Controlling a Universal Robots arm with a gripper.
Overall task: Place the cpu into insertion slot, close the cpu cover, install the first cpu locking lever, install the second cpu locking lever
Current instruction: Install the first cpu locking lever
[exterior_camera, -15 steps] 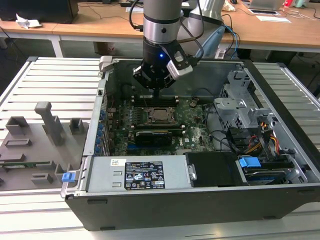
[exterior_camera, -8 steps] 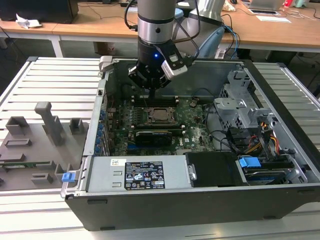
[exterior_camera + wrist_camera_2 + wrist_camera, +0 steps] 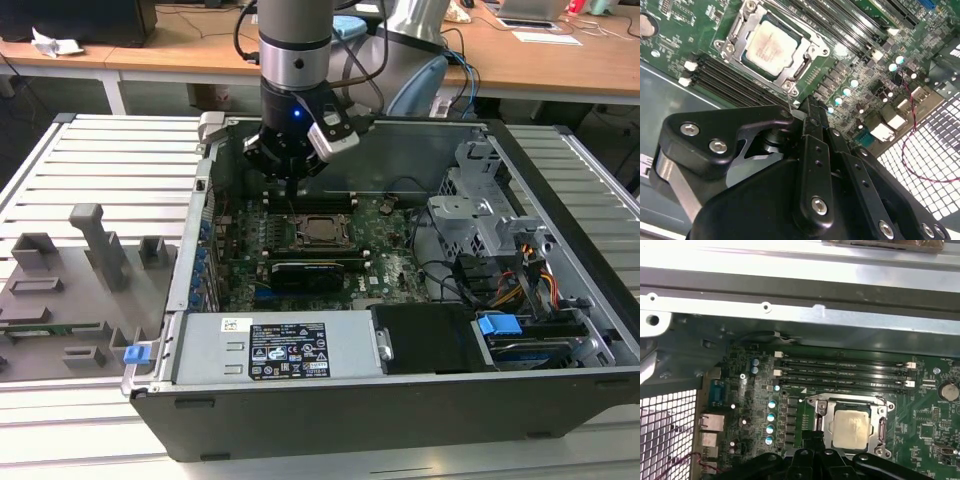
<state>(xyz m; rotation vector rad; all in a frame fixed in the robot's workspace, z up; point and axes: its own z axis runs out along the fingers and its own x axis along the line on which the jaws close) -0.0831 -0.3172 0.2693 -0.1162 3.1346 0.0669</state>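
End effector (image 3: 810, 107): closest to you in the second wrist view, with its fingers drawn together and the tips just beside one corner of the socket. A thin wire locking lever (image 3: 789, 97) runs up to them, but you cannot tell whether it is pinched.
Cpu (image 3: 771, 46): seated flat in the insertion slot (image 3: 796, 31), silver face up, at the centre of the exterior view and just below the end effector.
Cpu cover (image 3: 807, 57): lying down around the chip, level on the slot as far as you can judge.
Step in hand: probably a locking lever, since placing and covering look done. You cannot tell which lever it is.
Next move calls for: a steady sweep that holds the wire lever captive and tucks it under its catch, without scraping the motherboard (image 3: 385, 250) or the memory slots (image 3: 845, 372) just beside the socket.
Surroundings: an open computer case (image 3: 420, 150) on a slatted worktop (image 3: 110, 160), with a grey fixture (image 3: 60, 280) at the exterior view's left.
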